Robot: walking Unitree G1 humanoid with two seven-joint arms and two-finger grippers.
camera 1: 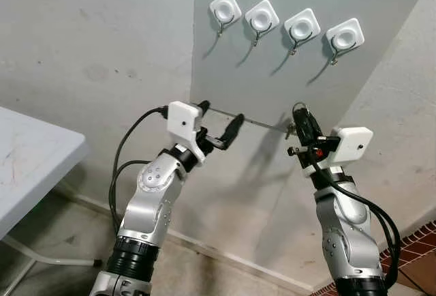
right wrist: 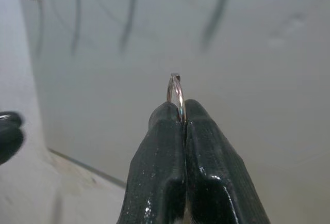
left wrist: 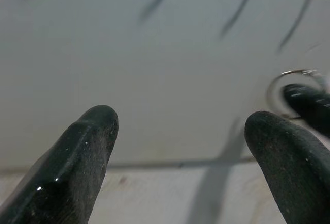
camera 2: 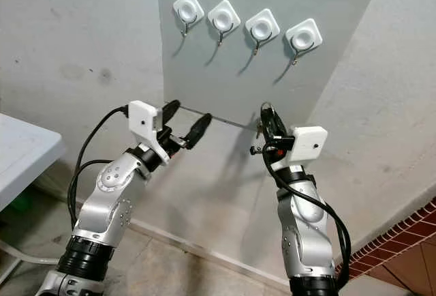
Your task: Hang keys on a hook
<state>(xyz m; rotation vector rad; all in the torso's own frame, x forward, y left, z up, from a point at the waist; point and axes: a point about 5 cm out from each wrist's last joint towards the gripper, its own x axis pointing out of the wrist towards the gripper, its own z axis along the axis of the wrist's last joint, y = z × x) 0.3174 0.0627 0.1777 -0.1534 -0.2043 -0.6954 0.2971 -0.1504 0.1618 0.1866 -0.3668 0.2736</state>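
On the wall ahead of us a grey panel (camera 1: 300, 71) carries a row of four white square hook pads, each with a small metal hook hanging under it: the first hook (camera 1: 225, 11) on our left, the second hook (camera 1: 261, 18), the third hook (camera 1: 302, 27) and the fourth hook (camera 1: 344, 37) on our right, each a little lower than the one before. Well below that row we hold both arms raised toward the panel. Our right gripper (camera 1: 300, 113) points upward with its two black fingers pressed tight together, and the right wrist view shows a thin metal key ring (right wrist: 176, 94) pinched between the fingertips, its loop standing up just past them. The ring sits in front of the panel's lower part, beneath the third and fourth hooks and clearly apart from all four. From the head views we can make out only a small metal piece beside the gripper, so we cannot tell how many keys hang on the ring. Our left gripper (camera 1: 221, 124) is off to the left at about the same height, fingers spread wide and gripping nothing, aimed forward at the panel. A white table (camera 1: 34, 159) stands at our far left, and red brick-patterned flooring (camera 1: 415, 255) shows at lower right.
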